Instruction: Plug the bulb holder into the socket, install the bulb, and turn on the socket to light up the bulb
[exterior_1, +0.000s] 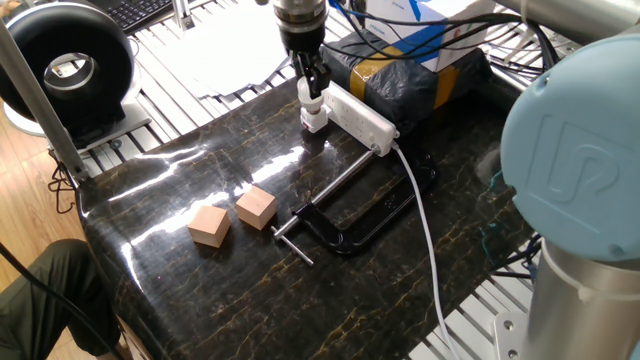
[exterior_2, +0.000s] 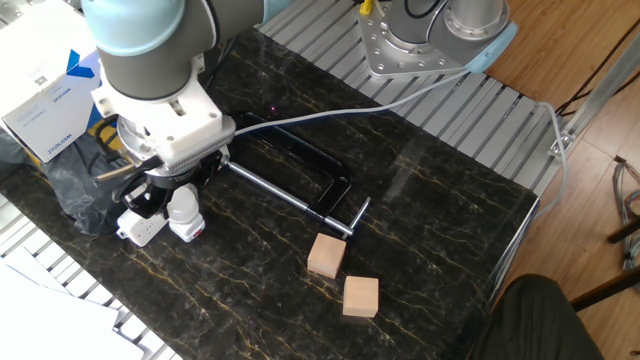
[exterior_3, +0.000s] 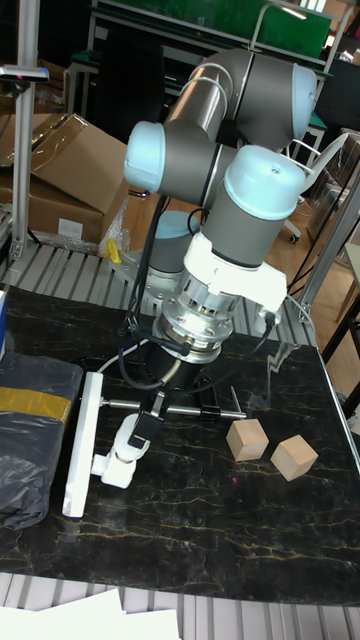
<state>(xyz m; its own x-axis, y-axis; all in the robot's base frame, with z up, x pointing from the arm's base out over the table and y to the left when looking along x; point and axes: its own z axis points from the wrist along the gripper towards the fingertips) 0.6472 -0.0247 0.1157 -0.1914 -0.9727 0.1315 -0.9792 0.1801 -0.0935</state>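
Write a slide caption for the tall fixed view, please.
UR5 gripper over the bulb in the bulb holder at the socket.

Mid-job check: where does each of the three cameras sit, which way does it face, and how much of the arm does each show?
One fixed view: high on the robot base's side of the table, facing the socket; shows the gripper and a blurred near joint.
The other fixed view: high on the opposite side; the wrist covers the gripper above the bulb.
Tall fixed view: above the table, looking down, facing the whole arm.
All three share the two wooden cubes and the black clamp.

Two wooden cubes (exterior_1: 209, 225) (exterior_1: 256, 207), one clamp (exterior_1: 345, 214), one socket (exterior_1: 358, 117) (with one bulb (exterior_2: 182, 205)).
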